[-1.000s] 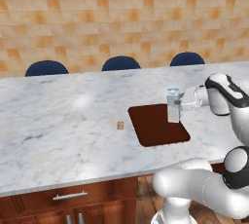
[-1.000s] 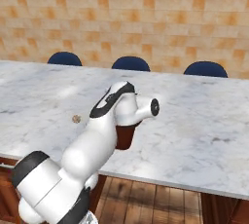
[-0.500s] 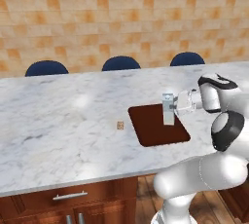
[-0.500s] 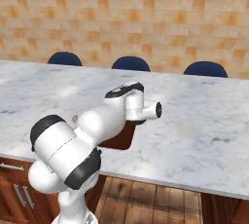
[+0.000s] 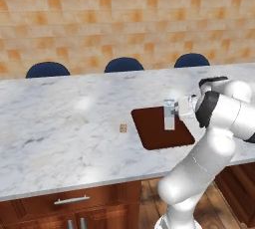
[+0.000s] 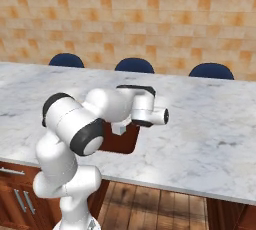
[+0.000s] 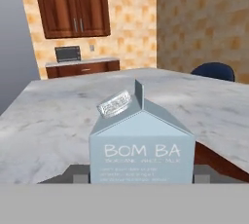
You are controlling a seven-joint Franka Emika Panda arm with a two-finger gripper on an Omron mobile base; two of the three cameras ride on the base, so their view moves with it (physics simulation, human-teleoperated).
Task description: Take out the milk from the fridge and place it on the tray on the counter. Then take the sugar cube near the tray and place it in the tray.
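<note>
Marble counter (image 5: 60, 123), tray (image 5: 149, 128) partly hidden behind milk (image 5: 170, 115) clamped in hand (image 5: 175, 109).

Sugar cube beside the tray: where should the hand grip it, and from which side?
Pinch the tiny tan speckled sugar cube across two opposite flat sides, coming straight down: it sits low on the white-and-grey marble counter, apart from the dark reddish-brown tray, so a side approach would likely scrape.

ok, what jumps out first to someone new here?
The white arm, its gripper shut on the milk, holding the carton upright over the dark tray on the marble counter. Next, the tiny sugar cube on the counter just left of the tray.
</note>
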